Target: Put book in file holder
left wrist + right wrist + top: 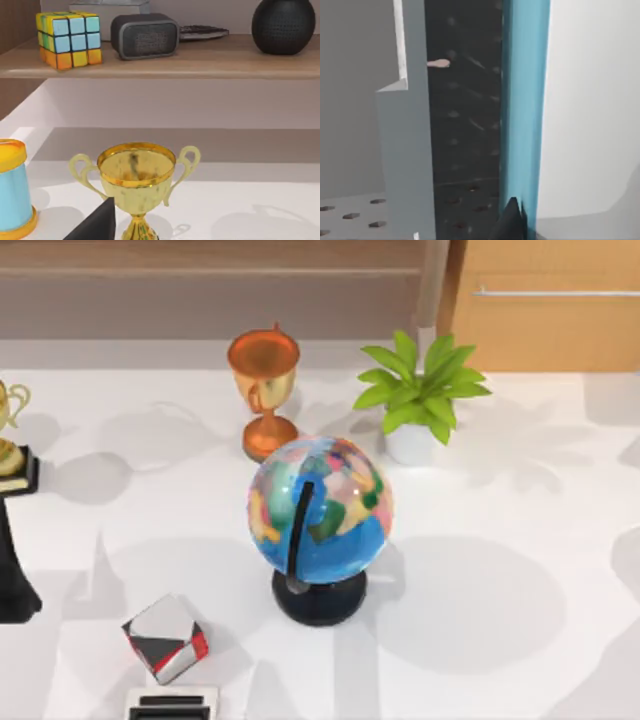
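My right gripper (512, 220) stands the light-blue, white-paged book (525, 100) upright inside the grey perforated file holder (405, 150) — its grip I cannot tell.

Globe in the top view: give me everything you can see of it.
The globe is a glossy sphere with blue seas and countries in yellow, pink, green and orange. A black arc runs over its front down to a round black base that stands on the white table, near the middle. It stands upright, casting a round shadow to the right. Behind it stand a copper trophy and a potted plant, both apart from it. Nothing touches it but the table.
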Robot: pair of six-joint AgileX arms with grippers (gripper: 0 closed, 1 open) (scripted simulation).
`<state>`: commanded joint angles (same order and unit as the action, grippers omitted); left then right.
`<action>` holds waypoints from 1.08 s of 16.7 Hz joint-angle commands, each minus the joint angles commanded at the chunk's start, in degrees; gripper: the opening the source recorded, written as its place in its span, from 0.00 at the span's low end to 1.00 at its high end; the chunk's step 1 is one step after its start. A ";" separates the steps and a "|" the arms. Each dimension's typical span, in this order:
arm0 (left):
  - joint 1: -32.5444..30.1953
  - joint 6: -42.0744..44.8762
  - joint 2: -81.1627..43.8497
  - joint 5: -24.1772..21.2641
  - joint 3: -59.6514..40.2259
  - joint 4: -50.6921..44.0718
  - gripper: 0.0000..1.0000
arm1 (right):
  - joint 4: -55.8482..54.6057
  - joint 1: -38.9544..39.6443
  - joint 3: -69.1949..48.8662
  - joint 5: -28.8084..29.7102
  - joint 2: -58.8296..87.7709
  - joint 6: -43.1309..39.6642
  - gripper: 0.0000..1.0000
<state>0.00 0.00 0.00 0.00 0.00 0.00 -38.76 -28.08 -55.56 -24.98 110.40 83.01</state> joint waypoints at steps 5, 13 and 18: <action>0.00 0.00 0.00 0.00 0.00 0.00 1.00 | 0.49 0.37 -2.37 0.90 2.42 0.47 0.00; 0.00 0.00 0.00 0.00 0.00 0.00 1.00 | 0.49 0.37 -2.37 0.90 2.42 0.47 0.53; 0.00 0.00 0.00 0.00 0.00 0.00 1.00 | 0.49 0.37 -2.37 0.90 2.42 0.47 0.90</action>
<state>0.00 0.00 0.00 0.00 0.00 0.00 -38.27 -27.70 -57.93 -24.08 112.82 83.48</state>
